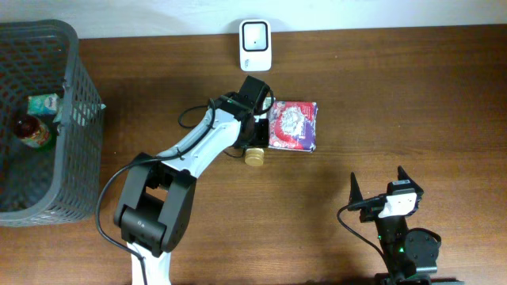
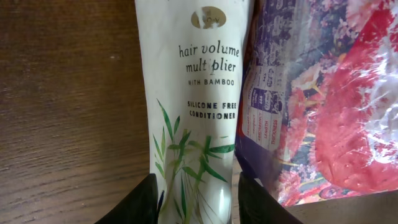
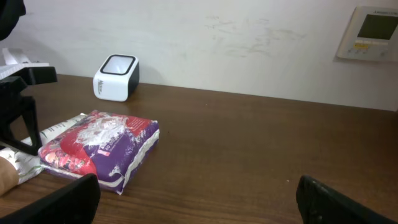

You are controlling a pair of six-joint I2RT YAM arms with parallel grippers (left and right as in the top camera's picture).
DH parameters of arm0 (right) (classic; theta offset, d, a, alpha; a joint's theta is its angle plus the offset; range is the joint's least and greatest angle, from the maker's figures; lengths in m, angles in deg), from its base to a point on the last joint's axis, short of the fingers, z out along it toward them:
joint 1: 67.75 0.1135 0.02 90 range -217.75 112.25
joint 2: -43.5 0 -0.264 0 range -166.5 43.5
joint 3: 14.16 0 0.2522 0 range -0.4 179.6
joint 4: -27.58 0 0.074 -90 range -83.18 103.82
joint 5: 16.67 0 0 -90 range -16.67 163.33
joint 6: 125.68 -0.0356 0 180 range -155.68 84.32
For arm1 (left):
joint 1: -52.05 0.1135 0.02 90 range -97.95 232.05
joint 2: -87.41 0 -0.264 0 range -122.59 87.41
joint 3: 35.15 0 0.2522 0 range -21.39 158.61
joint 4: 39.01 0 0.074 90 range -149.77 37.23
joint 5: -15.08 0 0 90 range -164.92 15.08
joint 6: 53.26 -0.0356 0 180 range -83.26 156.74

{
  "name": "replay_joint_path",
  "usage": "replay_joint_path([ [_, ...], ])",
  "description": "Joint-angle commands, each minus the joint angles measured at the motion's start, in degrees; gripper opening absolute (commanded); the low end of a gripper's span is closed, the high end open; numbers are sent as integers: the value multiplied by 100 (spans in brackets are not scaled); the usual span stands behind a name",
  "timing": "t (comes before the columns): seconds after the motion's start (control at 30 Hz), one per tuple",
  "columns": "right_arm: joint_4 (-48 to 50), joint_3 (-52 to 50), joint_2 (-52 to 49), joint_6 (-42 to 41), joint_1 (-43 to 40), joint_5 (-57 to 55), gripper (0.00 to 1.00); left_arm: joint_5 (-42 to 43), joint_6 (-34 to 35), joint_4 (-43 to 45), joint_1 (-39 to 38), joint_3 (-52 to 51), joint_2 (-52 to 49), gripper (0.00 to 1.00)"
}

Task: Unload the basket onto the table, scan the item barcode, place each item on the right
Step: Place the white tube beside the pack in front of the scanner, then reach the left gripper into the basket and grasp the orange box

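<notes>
White conditioner tube (image 2: 193,93) lies flat mid-frame, just beside purple packet (image 1: 293,125), below scanner (image 1: 255,45) | left gripper (image 2: 198,186) straddles tube, part-open; hold unclear to us | right gripper (image 3: 199,196) wide, empty | we'd leave tube on table, moving left gripper to basket

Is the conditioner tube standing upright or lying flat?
Lying flat: the conditioner tube rests lengthwise on the table, beside the purple packet.

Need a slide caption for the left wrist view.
Left gripper straddling a hair conditioner tube on the wooden table, a red-and-purple packet close beside it.
</notes>
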Motion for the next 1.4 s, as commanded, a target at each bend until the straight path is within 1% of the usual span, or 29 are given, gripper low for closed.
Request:
replay_joint_path([
  [0.0, 2, -52, 26, -24, -33, -7, 99, -48, -46, -330, 146, 619, 166, 73],
  [0.03, 2, -52, 26, -24, -33, -7, 99, -48, -201, -553, 225, 890, 225, 89],
  [0.13, 2, -52, 26, -24, -33, -7, 99, -72, -616, -1467, 568, 1930, 472, 93],
  [0.2, 2, -52, 26, -24, -33, -7, 99, -72, -640, -2166, 957, 2830, 710, 96],
  [0.23, 0, -52, 26, -24, -33, -7, 99, -87, -640, -2535, 1272, 3403, 894, 99],
  [0.3, 2, -52, 26, -24, -33, -7, 99, -321, -640, -2935, 1729, 4039, 1132, 99],
  [0.33, 0, -52, 26, -24, -33, -7, 99, -597, -640, -3217, 2114, 4402, 1325, 99],
  [0.4, 2, -52, 26, -24, -33, -7, 99, -841, -638, -3464, 2581, 4631, 1565, 99],
  [0.47, 2, -52, 26, -24, -33, -7, 99, -863, -503, -3639, 3123, 4642, 1834, 99],
  [0.53, 0, -52, 26, -24, -33, -7, 99, -887, -17, -3849, 3891, 4642, 1993, 99],
  [0.6, 2, -52, 26, -24, -33, -7, 99, -874, 208, -3965, 4511, 4638, 1993, 99],
  [0.67, 0, -52, 26, -24, -33, -7, 99, -863, 199, -4052, 4948, 4597, 1952, 99],
  [0.73, 2, -52, 26, -24, -33, -7, 99, -933, 122, -4159, 5226, 4535, 1880, 99],
  [0.77, 2, -52, 26, -24, -33, -7, 99, -933, 151, -4188, 5390, 4472, 1827, 99],
  [0.8, 2, -52, 26, -24, -31, -7, 99, -981, 378, -4201, 5624, 4347, 1768, 99],
  [0.9, 2, -52, 26, -24, -33, -7, 99, -1276, 1106, -4288, 6041, 4009, 1657, 99],
  [0.97, 2, -52, 26, -24, -33, -7, 99, -1526, 1335, -4304, 6240, 3694, 1569, 99],
  [1.07, 2, -52, 26, -24, -33, -7, 99, -2155, 1845, -4280, 6533, 3075, 1405, 99],
  [1.17, 2, -52, 26, -24, -33, -7, 99, -2166, 1856, -4044, 6800, 2450, 1209, 99],
  [1.27, 2, -52, 26, -24, -33, -7, 99, -2192, 1853, -3823, 6824, 1989, 1062, 99],
  [1.37, 2, -52, 26, -24, -33, -7, 99, -2586, 1853, -3585, 6824, 1569, 837, 99],
])
